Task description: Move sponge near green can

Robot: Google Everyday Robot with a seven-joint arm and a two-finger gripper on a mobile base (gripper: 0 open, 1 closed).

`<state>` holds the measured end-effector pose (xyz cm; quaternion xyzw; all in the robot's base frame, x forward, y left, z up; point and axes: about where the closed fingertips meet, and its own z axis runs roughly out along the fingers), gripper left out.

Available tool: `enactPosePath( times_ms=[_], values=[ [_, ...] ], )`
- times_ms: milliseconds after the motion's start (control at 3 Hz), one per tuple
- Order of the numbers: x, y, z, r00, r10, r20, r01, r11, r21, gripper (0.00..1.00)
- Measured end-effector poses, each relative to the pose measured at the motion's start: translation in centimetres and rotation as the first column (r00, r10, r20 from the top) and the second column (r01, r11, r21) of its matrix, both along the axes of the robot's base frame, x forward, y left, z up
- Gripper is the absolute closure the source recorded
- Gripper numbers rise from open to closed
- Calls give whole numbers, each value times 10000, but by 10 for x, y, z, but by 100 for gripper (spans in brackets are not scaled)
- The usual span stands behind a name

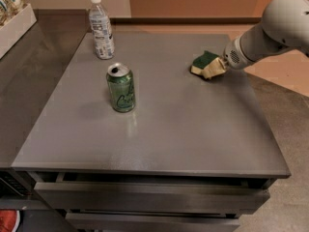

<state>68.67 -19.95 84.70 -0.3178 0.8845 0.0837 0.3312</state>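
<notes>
The sponge [203, 61], dark green on top with a pale yellow layer below, is at the right side of the grey table [174, 129], low over its top. My gripper [215, 68] reaches in from the right on a white arm [270, 33] and is shut on the sponge's right end. The green can [121, 88] stands upright left of the table's middle, well to the left of the sponge and a little nearer to the front.
A clear plastic bottle [101, 27] with a white cap stands at the table's back left. A dark counter [29, 76] adjoins the table on the left, with a white box [14, 25] on it. Drawers [145, 197] sit under the table's front edge.
</notes>
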Motion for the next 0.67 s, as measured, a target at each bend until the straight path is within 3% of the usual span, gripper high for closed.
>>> enactPosePath(
  times_ms=[333,667],
  values=[
    [-8,9,19,9983,506,289,-511,9985,198,100],
    [-34,36,44,9780,2054,375,-2069,9775,421,100]
  ],
)
